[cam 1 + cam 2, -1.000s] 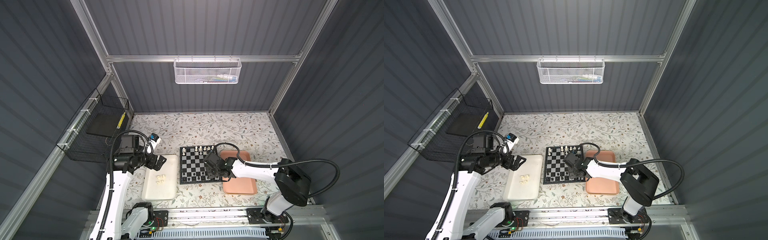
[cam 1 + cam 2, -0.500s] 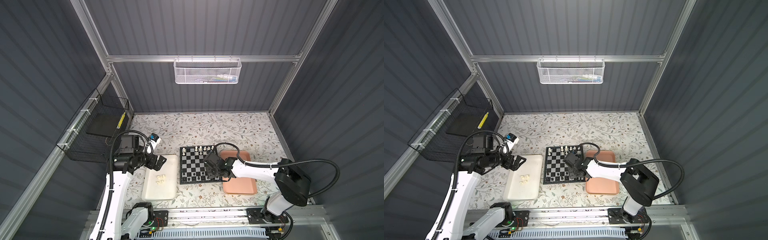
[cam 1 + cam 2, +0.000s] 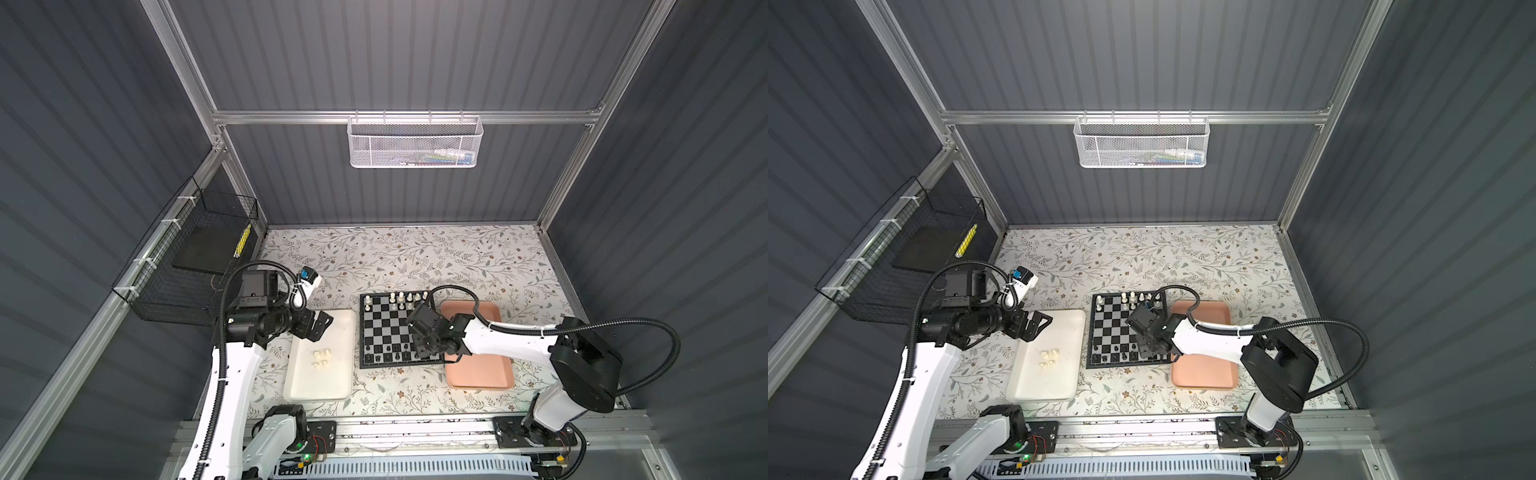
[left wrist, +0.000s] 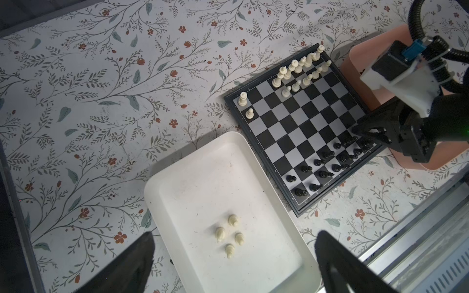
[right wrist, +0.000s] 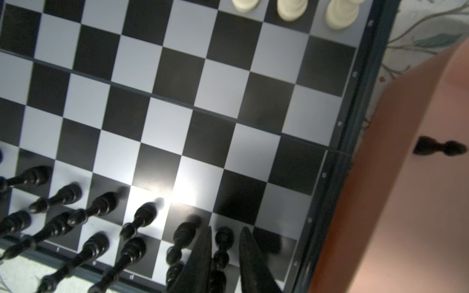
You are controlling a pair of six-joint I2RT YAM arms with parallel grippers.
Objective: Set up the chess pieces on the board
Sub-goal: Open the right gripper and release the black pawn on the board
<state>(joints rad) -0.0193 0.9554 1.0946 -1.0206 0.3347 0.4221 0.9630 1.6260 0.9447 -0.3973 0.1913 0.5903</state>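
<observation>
Overhead view of a floral-patterned table. A small chessboard [image 3: 384,328] sits at centre, with a white tray [image 3: 320,386] to its left and a salmon-pink tray [image 3: 482,374] to its right. The right gripper [image 5: 227,228] reaches over the board's lower right corner. At the bottom of the right wrist view, its fingertips bracket an upright black pawn [image 5: 223,237]. A thin sliver of gap shows on each side, so the pawn looks free rather than clamped. To finish this placement well, the jaws should widen a little more and lift straight up. A neighbouring black piece [image 5: 184,237] stands just beside one finger, and the board's rim is close on the other side. A spare black pawn [image 5: 440,148] lies on its side in the pink tray. The left gripper [image 3: 322,330] hangs wide open above the white tray, where four cream pieces [image 4: 229,236] wait. The board's middle rows are bare, leaving open room to travel.
</observation>
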